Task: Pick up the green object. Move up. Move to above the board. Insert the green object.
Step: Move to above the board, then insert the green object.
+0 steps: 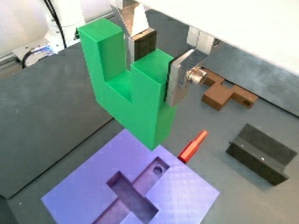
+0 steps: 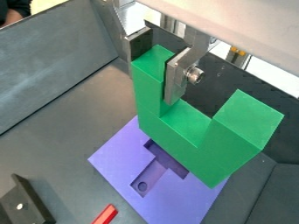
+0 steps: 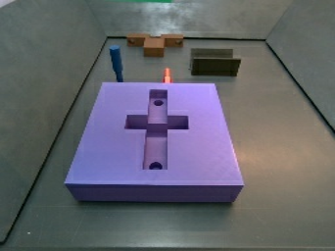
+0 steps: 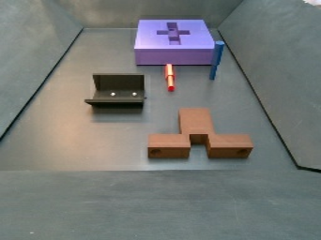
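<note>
In both wrist views the tool (image 1: 155, 59) grips one prong of the green block (image 1: 131, 87), holding it prongs-up in the air above the purple board (image 1: 135, 185), whose cross-shaped slot (image 1: 138, 185) lies below.

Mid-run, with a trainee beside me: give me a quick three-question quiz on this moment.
1. True or false: in both wrist views, the hand is shut on the green object, above the board.
2. The board's recess is shaped like: A a cross, B a triangle, C a star.
3. Fill in: in a side view, the blue peg stands ____ by the board.
Key: 1 true; 2 A; 3 upright.
</note>
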